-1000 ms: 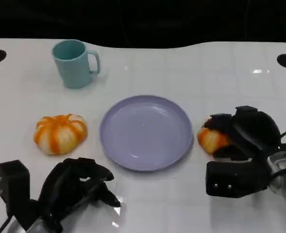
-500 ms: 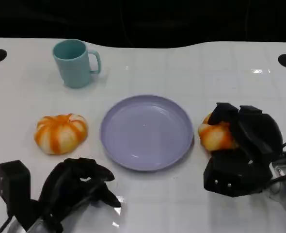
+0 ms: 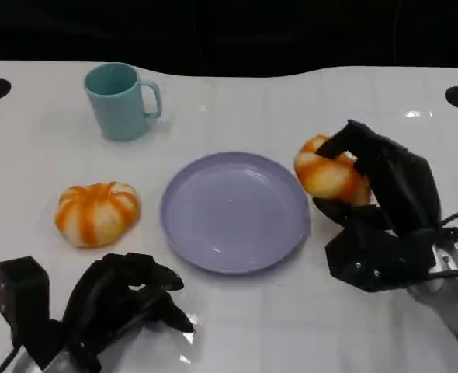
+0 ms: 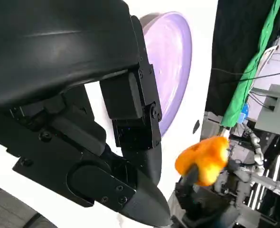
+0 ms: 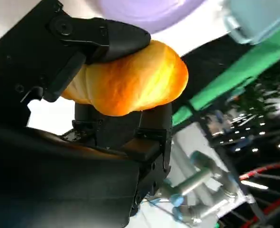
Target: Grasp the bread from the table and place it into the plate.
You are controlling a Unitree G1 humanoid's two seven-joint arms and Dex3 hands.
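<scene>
One bread roll (image 3: 327, 172) is clamped in the right hand (image 3: 380, 210) at centre right of the frame, just beside the purple plate (image 3: 234, 211); slipping could be caused by the shallow grip, while the left hand (image 3: 124, 299) is held curled on nothing.

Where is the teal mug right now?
In the head view the teal mug stands far left on the table, behind the purple plate and the loose bread.

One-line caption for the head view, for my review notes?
Right hand holds a bread roll lifted beside the purple plate; a second roll and teal mug sit on the table.
</scene>
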